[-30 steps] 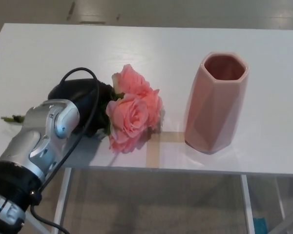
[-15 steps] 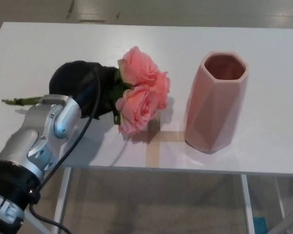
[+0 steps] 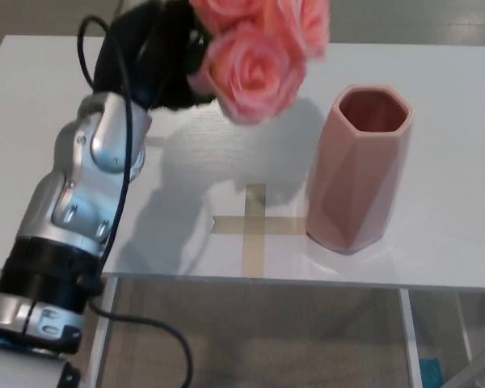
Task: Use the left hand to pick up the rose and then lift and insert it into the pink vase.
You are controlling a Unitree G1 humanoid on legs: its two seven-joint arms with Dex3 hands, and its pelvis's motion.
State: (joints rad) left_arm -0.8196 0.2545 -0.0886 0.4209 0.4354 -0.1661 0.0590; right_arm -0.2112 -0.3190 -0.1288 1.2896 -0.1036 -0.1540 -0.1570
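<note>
The left hand [image 3: 158,56] has its fingers clamped on the rose [image 3: 255,56], held in the air well above the counter [image 3: 436,97], left of the vase [image 3: 360,166]. Blooms lean toward the vase mouth (stem hidden behind the hand). Best turn the stem down and centre it over the opening before lowering.

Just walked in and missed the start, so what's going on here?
The left robot hand is holding a bunch of pink roses in the air above the white table. The blooms are up and to the left of the pink vase, which stands upright and empty beside a tape cross. Nothing is in the vase yet.
</note>
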